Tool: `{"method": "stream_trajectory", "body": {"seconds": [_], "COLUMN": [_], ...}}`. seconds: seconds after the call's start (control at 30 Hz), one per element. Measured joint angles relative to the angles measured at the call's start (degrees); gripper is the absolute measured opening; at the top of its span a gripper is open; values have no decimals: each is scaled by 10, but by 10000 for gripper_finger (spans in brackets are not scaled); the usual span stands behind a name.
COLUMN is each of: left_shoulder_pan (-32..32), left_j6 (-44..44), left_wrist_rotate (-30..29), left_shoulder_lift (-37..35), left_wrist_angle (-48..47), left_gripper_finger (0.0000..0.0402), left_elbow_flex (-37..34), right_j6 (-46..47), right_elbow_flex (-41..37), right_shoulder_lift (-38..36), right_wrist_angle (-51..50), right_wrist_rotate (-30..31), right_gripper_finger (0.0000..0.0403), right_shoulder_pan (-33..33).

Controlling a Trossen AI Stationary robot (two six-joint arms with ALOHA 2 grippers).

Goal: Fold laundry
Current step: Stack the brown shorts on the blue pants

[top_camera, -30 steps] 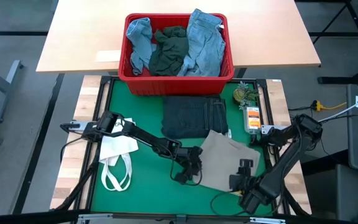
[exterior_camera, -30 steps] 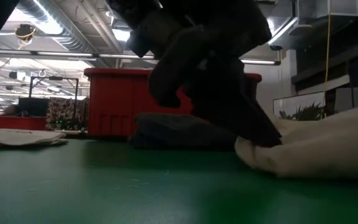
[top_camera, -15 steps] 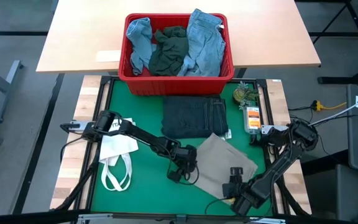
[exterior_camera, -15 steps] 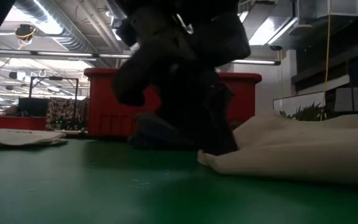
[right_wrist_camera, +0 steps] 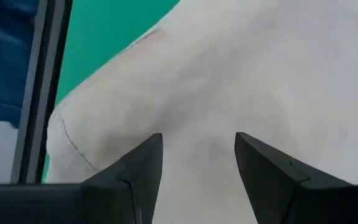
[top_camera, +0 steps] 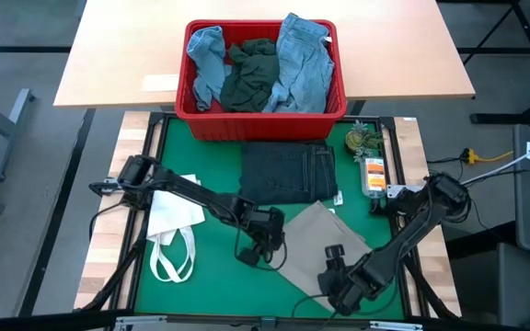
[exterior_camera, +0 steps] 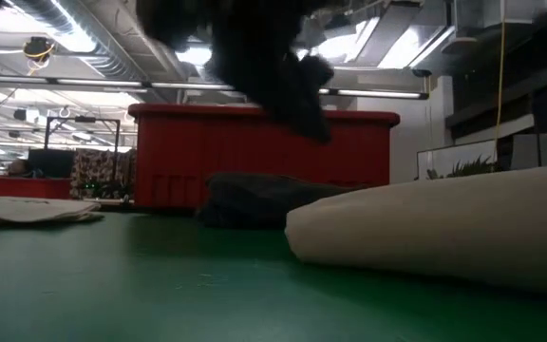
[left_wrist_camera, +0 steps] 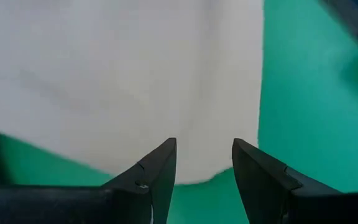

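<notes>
Left gripper [top_camera: 258, 250] hangs at the near-left edge of the beige cloth [top_camera: 325, 246], fingers parted, nothing between them. Right gripper [right_wrist_camera: 197, 163] sits over the cloth's near edge, also parted and empty. Cloth lies on the green mat [top_camera: 214, 280], just before the folded dark jeans [top_camera: 288, 172]. Low view: arm mostly cut off above; cloth's right end out of frame.

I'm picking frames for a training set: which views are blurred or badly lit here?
High view: evenly lit and sharp, the beige garment and red basket are clear. Low view: backlit by ceiling lights, so the arm overhead is a blurred dark silhouette. Left wrist view: cloth bright and soft, the left gripper sharper. Right wrist view: cloth washed out around the right gripper.
</notes>
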Motion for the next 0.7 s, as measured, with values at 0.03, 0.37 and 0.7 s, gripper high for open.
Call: {"method": "stream_trajectory", "body": {"seconds": [0.03, 0.37, 0.7], "left_shoulder_pan": [-1, -14, -18], "left_j6": [-1, -17, -47], "left_wrist_rotate": [2, 7, 64], "left_shoulder_lift": [-3, 17, 73], "left_wrist_angle": [10, 97, 120], "left_gripper_finger": [151, 151, 151], "left_elbow_flex": [0, -1, -2], "right_j6": [-1, 24, 41], "right_elbow_flex": [7, 1, -31], "right_shoulder_lift": [-3, -6, -6], "right_wrist_angle": [-16, -102, -107], "right_wrist_rotate": [12, 0, -86], "right_gripper_finger": [202, 202, 202], "right_shoulder_pan": [1, 6, 18]}}
